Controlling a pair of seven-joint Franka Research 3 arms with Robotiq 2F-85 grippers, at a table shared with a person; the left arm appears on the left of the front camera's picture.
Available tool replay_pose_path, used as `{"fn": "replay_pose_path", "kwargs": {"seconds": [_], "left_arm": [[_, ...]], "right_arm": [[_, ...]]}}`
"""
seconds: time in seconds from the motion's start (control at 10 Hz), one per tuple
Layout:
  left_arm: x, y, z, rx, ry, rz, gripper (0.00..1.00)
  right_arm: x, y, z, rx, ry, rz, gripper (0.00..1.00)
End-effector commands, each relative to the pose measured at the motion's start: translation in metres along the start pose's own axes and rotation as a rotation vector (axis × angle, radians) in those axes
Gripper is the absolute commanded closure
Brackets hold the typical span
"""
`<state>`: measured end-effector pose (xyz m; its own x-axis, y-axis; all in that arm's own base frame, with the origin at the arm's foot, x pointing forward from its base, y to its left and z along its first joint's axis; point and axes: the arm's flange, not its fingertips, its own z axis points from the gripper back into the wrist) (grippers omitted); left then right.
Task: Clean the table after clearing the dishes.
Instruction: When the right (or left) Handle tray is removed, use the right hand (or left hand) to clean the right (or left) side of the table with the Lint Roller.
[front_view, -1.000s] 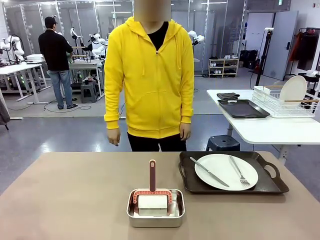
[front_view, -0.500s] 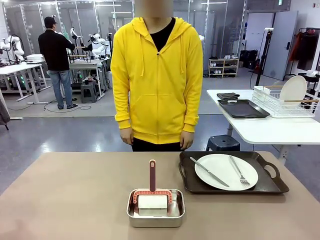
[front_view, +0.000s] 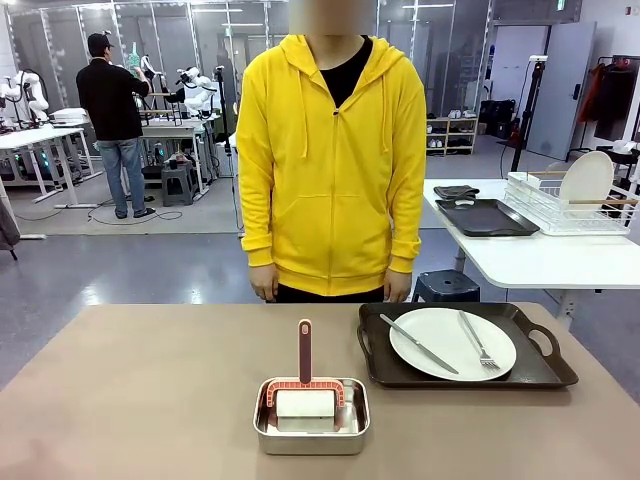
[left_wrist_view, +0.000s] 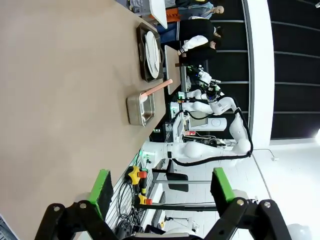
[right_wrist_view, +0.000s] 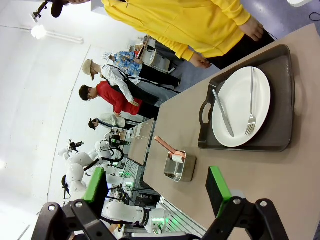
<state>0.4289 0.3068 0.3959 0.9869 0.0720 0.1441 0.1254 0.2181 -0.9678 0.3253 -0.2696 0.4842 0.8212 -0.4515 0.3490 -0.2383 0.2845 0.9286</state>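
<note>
The tan table (front_view: 150, 400) holds a dark brown handled tray (front_view: 375, 365) at right. On the tray lies a round white plate (front_view: 452, 343) with a steel knife (front_view: 418, 343) and fork (front_view: 478, 341) across it. A person in a yellow hoodie (front_view: 335, 170) stands at the far edge, hands down, just behind the tray. My left gripper (left_wrist_view: 161, 187) is open and hangs off the table's side, far from the tray (left_wrist_view: 149, 50). My right gripper (right_wrist_view: 156, 185) is open too, raised above the table (right_wrist_view: 240, 190), with the plate (right_wrist_view: 241, 107) well ahead of it.
A small steel pan (front_view: 311, 417) with a white block and a red-handled brush (front_view: 305, 350) sits front centre. A white side table (front_view: 520, 260) at back right carries a wire rack and a dark tray. A dark stool (front_view: 447, 285) stands by it.
The person has stepped to the right and closer to the table's far edge, now behind the tray. Nothing on the table has moved.
</note>
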Motion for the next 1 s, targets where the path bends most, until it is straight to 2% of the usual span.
{"fn": "replay_pose_path", "kwargs": {"seconds": [0.0, 0.9], "left_arm": [[-0.0030, 0.0005, 0.0019, 0.002, -0.003, -0.008, 0.00], [-0.0030, 0.0005, 0.0019, 0.002, -0.003, -0.008, 0.00]], "right_arm": [[-0.0017, 0.0030, 0.0010, 0.006, -0.002, 0.004, 0.00], [-0.0017, 0.0030, 0.0010, 0.006, -0.002, 0.004, 0.00]]}}
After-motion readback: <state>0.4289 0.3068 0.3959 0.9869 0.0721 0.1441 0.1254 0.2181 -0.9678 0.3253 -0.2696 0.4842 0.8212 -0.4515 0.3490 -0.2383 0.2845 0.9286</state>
